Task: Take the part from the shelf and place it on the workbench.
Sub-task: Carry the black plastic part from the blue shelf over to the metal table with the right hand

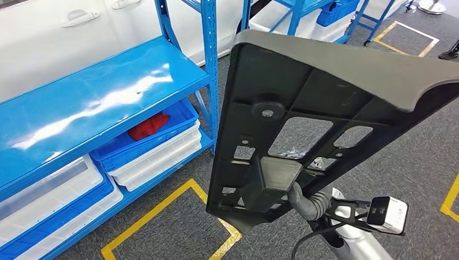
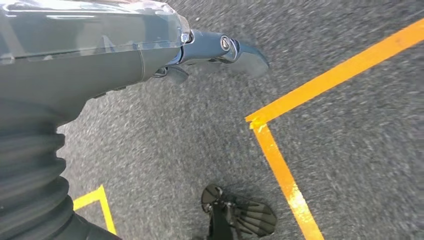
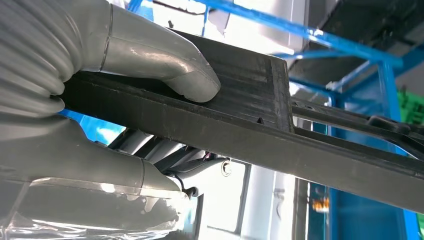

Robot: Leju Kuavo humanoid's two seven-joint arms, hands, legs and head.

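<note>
Black moulded plastic dominates your head view: the part point(image 1: 303, 114), a wide ribbed panel with cut-outs, is already off the blue shelf point(image 1: 103, 97) and raised in the air in front of the camera, tilted, with its underside facing you. Your right hand point(image 3: 125, 115) holds it by an edge near the lower end; in the right wrist view the thick grey thumb point(image 3: 170, 65) presses on one face of a rib while the rest of the hand bears on the other side, so the fingers are clamped on the part.

Your left hand point(image 2: 210, 55) hangs over the grey carpet point(image 2: 350, 150) with its yellow tape lines point(image 2: 280, 165), holding nothing; its fingers look loosely extended, though blur makes the exact spread hard to judge.

You are in the carry step, and the workbench is not visible, so the task seems about halfway done. Because the grip sits near one end of a long panel, expect leverage to twist it in the hand. Keep the pinch firm, turn slowly, and watch the far end near the shelf uprights point(image 1: 210, 65). Since the panel blocks much of your forward view, lower it a little before walking.
</note>
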